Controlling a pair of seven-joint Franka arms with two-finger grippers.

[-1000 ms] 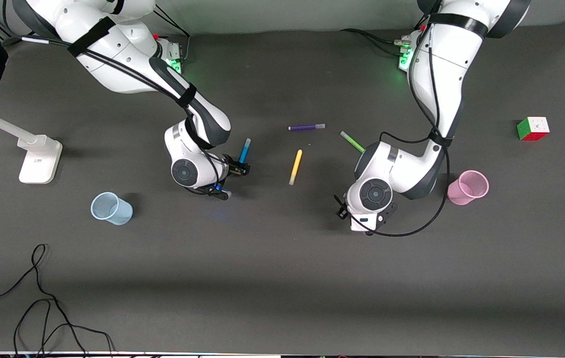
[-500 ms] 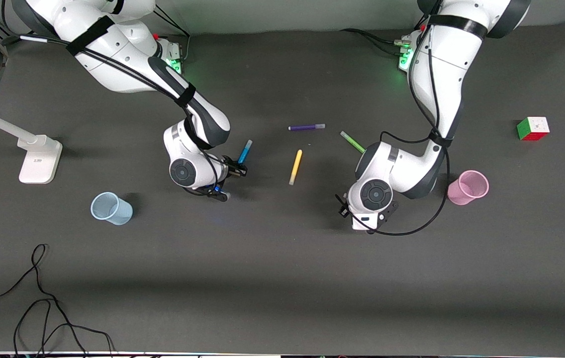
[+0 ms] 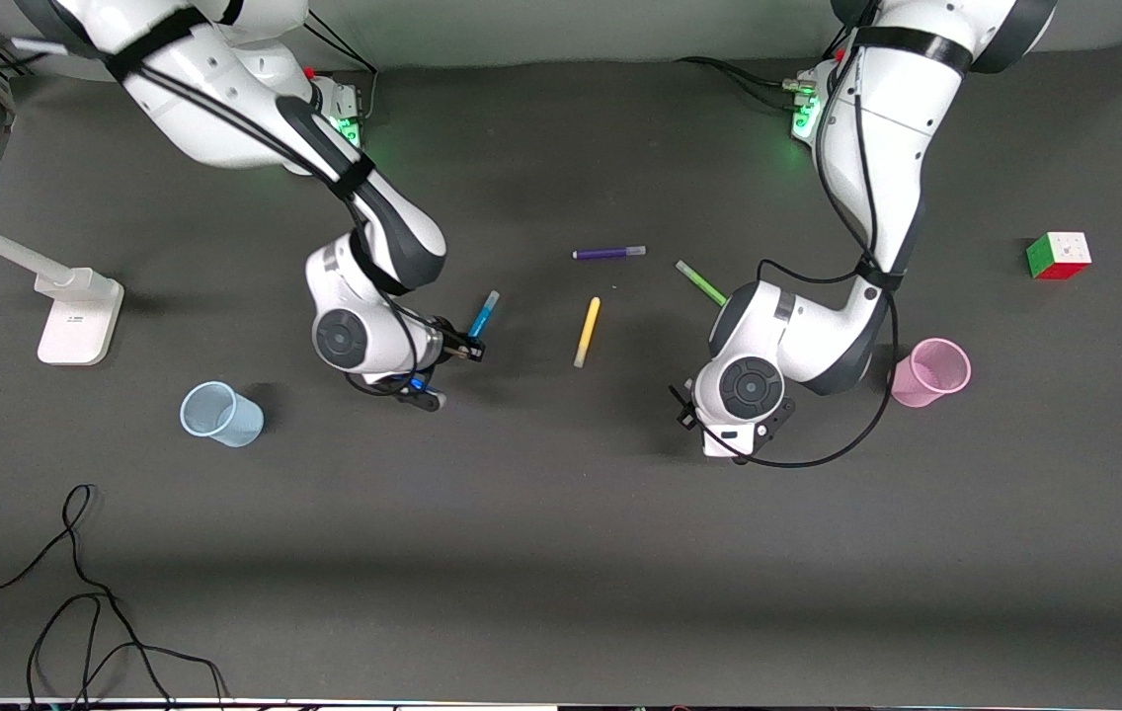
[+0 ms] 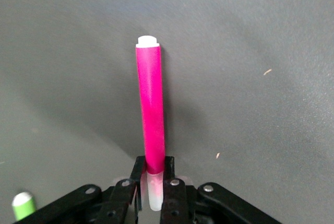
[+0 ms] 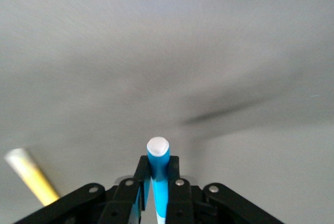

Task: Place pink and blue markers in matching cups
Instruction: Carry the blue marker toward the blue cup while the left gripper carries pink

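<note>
Blue marker (image 3: pixel 483 316) pinched in right hand (image 3: pixel 467 348), tilted, lifted over table (image 3: pixel 561 553) between blue cup (image 3: pixel 220 414) and yellow marker (image 3: pixel 587 332). Pink marker (image 4: pixel 151 115) clamped at its pale cap by left hand (image 4: pixel 154 182), over bare table near pink cup (image 3: pixel 930 372). Purple marker (image 3: pixel 608 253) and green marker (image 3: pixel 699 281) lie farther from front camera, toward the arm bases.

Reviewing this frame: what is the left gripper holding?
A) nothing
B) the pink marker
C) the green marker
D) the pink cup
B: in the left wrist view the left gripper is shut on the pink marker near its pale cap end, while the green marker lies on the table and the pink cup stands untouched.
</note>
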